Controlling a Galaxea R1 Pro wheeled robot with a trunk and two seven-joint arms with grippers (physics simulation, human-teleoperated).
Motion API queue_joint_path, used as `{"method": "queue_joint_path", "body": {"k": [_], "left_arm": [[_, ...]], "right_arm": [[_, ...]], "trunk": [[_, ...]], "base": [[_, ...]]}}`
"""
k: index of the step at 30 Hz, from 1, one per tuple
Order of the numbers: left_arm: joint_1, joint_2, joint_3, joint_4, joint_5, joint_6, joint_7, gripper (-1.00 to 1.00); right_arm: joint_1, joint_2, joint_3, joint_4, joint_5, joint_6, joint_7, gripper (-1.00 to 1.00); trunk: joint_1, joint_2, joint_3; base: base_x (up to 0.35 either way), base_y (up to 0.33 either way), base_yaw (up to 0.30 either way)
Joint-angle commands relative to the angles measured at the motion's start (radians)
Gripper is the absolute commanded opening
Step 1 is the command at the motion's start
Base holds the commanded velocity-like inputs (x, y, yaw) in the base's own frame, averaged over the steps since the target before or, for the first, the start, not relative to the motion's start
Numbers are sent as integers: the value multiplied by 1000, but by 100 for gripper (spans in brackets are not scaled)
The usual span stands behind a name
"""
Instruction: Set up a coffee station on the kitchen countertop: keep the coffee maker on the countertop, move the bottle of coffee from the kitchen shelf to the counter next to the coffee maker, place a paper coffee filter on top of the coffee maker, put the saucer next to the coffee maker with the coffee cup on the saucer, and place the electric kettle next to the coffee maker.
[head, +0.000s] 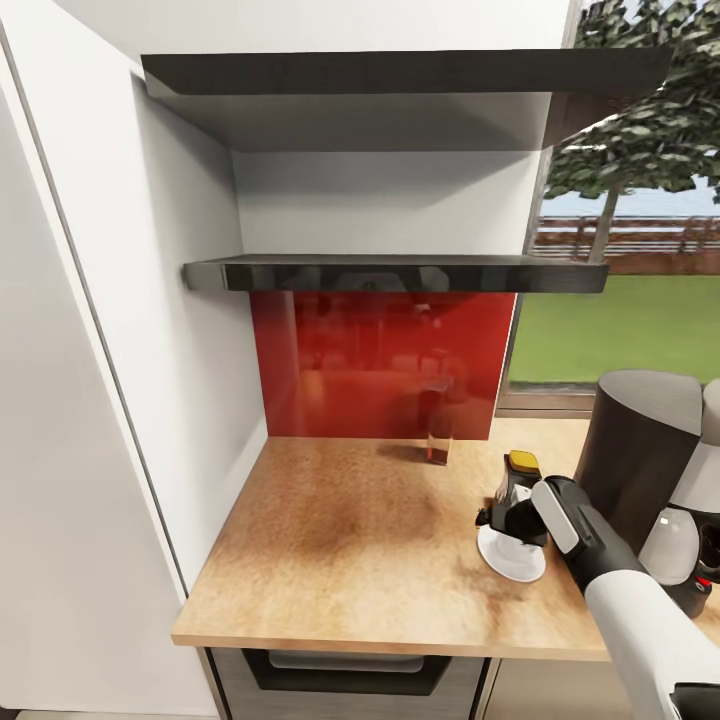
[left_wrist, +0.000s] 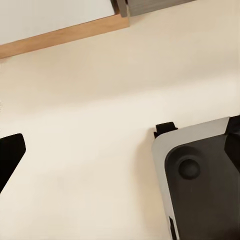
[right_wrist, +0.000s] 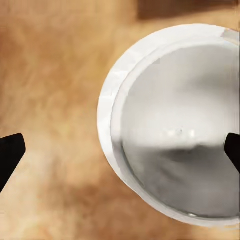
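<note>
My right gripper (head: 512, 520) hovers open just above the white coffee cup (right_wrist: 180, 145), which sits on the white saucer (head: 512, 566) on the kitchen countertop (head: 350, 540). In the right wrist view the gripper (right_wrist: 120, 152) has its black fingertips (right_wrist: 10, 155) spread wide on either side of the cup, not touching it, and the saucer (right_wrist: 106, 115) shows as a rim around it. Right behind the gripper stands the bottle of coffee (head: 521, 464) with its yellow cap. The coffee maker (head: 640, 450) stands on the counter at the right. My left gripper (left_wrist: 120, 150) hangs open over the floor.
Two black kitchen shelves (head: 400, 272) hang above a red backsplash (head: 380, 370). A small dark brown object (head: 437, 440) stands by the backsplash. A white wall panel (head: 120, 350) bounds the counter's left end. In the left wrist view my grey base (left_wrist: 200, 185) is on cream floor.
</note>
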Motion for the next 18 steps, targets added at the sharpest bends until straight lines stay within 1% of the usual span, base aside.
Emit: {"method": "queue_joint_path", "body": {"k": [1,3,4,6,9,12,14,16,18], "left_arm": [[0,0,9,0,-8,-3,-4,100],[0,0,9,0,-8,-3,-4,100],[0,0,9,0,-8,-3,-4,100],[0,0,9,-1,-8,-3,-4,100],[0,0,9,-1,-8,-3,-4,100],[0,-1,9,-1,-8,-3,-4,100],[0,-1,9,-1,-8,-3,-4,100],[0,-1,9,-1,-7,-3,-4,100],[0,-1,9,-1,-7,-3,-4,100]], "right_arm": [[0,0,-1,-22,-11,3,-9,100],[-1,-1,-1,-82,-10,4,-9,100],[-1,-1,-2,-142,-10,6,-10,100],[-2,-1,-2,-212,-9,7,-11,100],[-2,-1,-2,-257,-11,7,-11,100],[-2,0,-1,-268,-13,7,-10,100],[-2,11,-1,-271,-13,7,-10,100],[-2,45,0,-273,-13,7,-8,100],[-2,53,0,-273,-13,7,-8,100]], "trunk": [[0,-1,0],[0,-1,0],[0,-1,0],[0,-1,0],[0,-1,0],[0,-1,0],[0,-1,0],[0,-1,0],[0,-1,0]], "base": [[0,0,0],[0,0,0],[0,0,0],[0,0,0],[-6,0,0],[-160,16,0],[-265,91,0],[-281,171,0],[-279,205,0]]}}
